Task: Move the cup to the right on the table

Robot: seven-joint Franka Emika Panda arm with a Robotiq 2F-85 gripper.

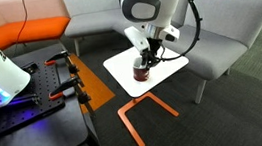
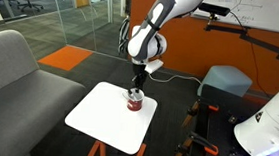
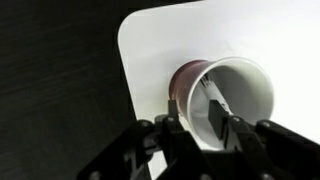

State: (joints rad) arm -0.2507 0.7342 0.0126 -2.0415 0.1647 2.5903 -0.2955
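Note:
The small dark red-brown cup [image 1: 142,73] with a pale rim stands upright on the white table [image 1: 173,64], towards one edge of the top in an exterior view [image 2: 133,104]. My gripper [image 1: 146,60] hangs straight down over it [image 2: 135,90]. In the wrist view the fingers [image 3: 193,120] straddle the near wall of the cup [image 3: 235,95]. One finger is outside against the red side and the other is inside the white interior. A gap shows between the inner finger and the wall. The table top [image 3: 150,40] fills part of the background there.
Grey sofa seats [image 1: 228,26] wrap round the table at the back and side. The table's orange leg and base [image 1: 144,112] stand on dark carpet. A black workbench [image 1: 30,116] with clamps is close beside the table, also in an exterior view [image 2: 215,144].

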